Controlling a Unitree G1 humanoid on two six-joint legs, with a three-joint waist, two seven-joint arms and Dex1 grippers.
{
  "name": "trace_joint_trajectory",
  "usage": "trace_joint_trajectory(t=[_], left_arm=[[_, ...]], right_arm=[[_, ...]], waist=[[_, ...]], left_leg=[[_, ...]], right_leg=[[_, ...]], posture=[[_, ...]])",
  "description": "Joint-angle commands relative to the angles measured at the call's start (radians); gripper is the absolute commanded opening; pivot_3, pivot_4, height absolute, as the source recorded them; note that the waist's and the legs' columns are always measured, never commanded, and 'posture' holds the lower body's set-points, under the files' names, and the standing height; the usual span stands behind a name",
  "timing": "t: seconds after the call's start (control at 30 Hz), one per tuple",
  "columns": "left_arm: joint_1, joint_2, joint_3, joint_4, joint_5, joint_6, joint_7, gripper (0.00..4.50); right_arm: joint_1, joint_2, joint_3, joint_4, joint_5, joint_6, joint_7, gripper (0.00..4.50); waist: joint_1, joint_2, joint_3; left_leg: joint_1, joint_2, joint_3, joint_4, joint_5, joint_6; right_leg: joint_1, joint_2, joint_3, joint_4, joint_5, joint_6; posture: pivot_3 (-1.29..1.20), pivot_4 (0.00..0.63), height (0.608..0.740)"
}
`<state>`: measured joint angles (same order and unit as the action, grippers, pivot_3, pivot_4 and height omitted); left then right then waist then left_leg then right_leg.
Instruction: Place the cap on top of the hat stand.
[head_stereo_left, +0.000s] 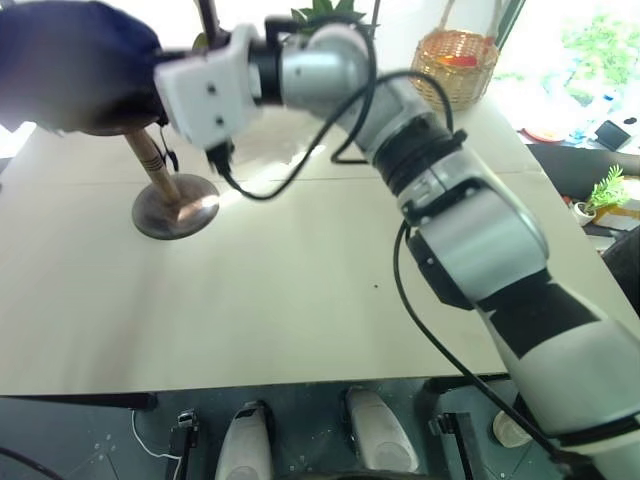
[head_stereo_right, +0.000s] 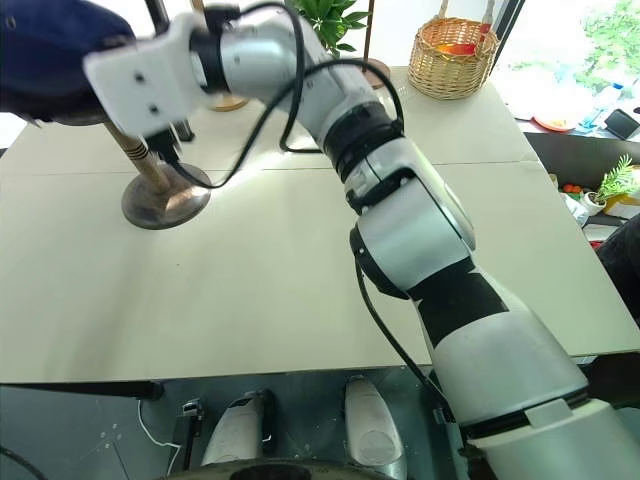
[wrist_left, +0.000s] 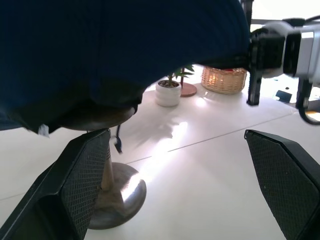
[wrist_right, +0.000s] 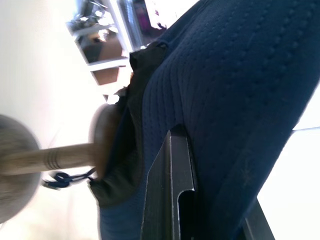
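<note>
right gripper (wrist_right: 200, 210) pinching sun hat (head_stereo_left: 75, 65) brim | hat draped over hat stand (head_stereo_left: 170, 195) top | left gripper (wrist_left: 175, 190) jaws spread, just beside, empty | risk: off-centre floppy brim slides off on release; cord snag could tip stand

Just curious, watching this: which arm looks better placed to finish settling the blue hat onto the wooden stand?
Probably the right: its pincer is shut on the cap, which lies over the hat stand. The left pincer is open beside it, holding nothing.

No readable text, labels, numbers (none on anything).
</note>
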<state>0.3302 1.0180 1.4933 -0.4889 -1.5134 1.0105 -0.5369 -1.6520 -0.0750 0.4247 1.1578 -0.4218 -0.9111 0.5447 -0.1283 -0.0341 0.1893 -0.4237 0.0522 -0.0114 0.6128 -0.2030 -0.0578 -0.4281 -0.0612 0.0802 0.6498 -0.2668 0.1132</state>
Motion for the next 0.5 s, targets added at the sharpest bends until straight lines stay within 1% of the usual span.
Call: trace_joint_trajectory(t=[0.03, 0.17, 0.27, 0.4, 0.5], left_arm=[[0.019, 0.024, 0.077, 0.007, -0.016, -0.014, -0.016, 4.5], [0.079, 0.019, 0.152, 0.01, -0.042, 0.011, -0.041, 4.5], [0.133, 0.013, 0.209, 0.015, -0.065, 0.022, -0.053, 4.5], [0.19, 0.007, 0.249, 0.025, -0.063, 0.013, -0.063, 4.5], [0.212, 0.01, 0.263, 0.036, -0.06, 0.004, -0.068, 4.5]], right_arm=[[0.04, -0.001, 0.042, -0.061, -0.069, -0.071, -0.073, 0.06], [0.145, -0.013, 0.108, -0.106, -0.154, -0.128, -0.118, 0.06], [0.189, -0.019, 0.137, -0.112, -0.196, -0.133, -0.144, 0.06], [0.208, -0.025, 0.166, -0.102, -0.245, -0.122, -0.185, 0.06], [0.203, -0.018, 0.167, -0.084, -0.25, -0.099, -0.201, 0.06]], waist=[[0.0, 0.0, 0.0], [0.0, 0.0, 0.0], [0.0, 0.0, 0.0], [0.0, 0.0, 0.0], [0.0, 0.0, 0.0]], left_leg=[[0.0, 0.0, 0.0, 0.0, 0.0, 0.0], [0.0, 0.0, 0.0, 0.0, 0.0, 0.0], [0.0, 0.0, 0.0, 0.0, 0.0, 0.0], [0.0, 0.0, 0.0, 0.0, 0.0, 0.0], [0.002, 0.0, -0.001, 0.0, 0.0, 0.0]], right_leg=[[0.0, 0.0, 0.0, 0.0, 0.0, 0.0], [0.0, 0.0, 0.0, 0.0, 0.0, 0.0], [0.0, 0.0, 0.0, 0.0, 0.0, 0.0], [0.0, 0.0, 0.0, 0.001, 0.0, 0.0], [0.001, 0.0, 0.0, 0.002, 0.0, 0.0]], posture=[[0.0, 0.15, 0.738], [0.0, 0.15, 0.738], [0.0, 0.15, 0.738], [0.0, 0.15, 0.738], [0.0, 0.15, 0.738]])
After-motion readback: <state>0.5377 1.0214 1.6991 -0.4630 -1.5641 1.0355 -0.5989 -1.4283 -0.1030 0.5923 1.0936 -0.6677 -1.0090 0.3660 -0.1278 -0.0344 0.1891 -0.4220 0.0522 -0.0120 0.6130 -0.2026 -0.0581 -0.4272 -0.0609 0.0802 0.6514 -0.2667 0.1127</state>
